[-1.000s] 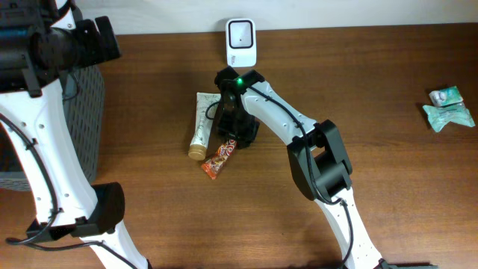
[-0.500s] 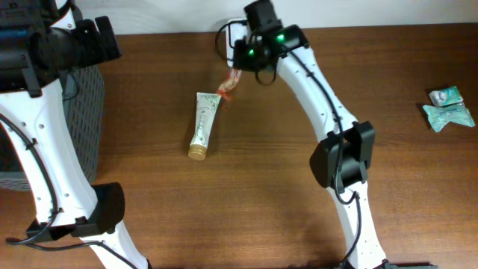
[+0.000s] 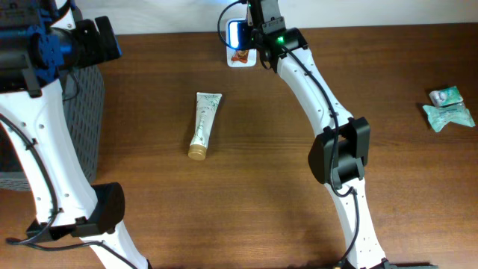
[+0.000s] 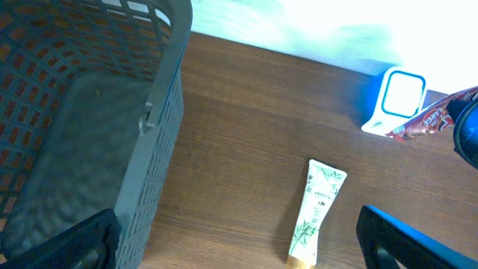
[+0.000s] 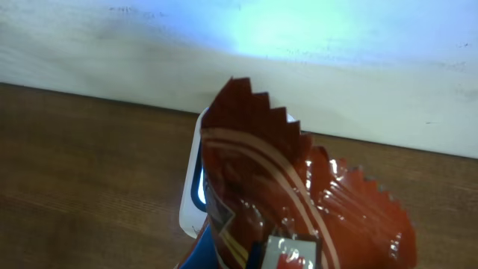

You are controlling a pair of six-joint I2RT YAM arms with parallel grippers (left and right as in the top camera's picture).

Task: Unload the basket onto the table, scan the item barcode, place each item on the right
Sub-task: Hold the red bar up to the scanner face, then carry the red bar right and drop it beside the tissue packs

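One snack packet (image 5: 299, 202) pinched by closed right gripper (image 3: 252, 43).

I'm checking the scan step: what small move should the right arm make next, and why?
Probably tilt the red snack packet slightly at the scanner: the right gripper grips it just before the blue-lit window, and its barcode side is unclear.

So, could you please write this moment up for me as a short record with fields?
right gripper: shut on the snack packet, held in front of the scanner
scanner: upright at the back edge of the table, glowing blue
tube: lying flat on the table, apart from both arms
left gripper: open, empty, near the basket
wrapped packets: at the far right of the table
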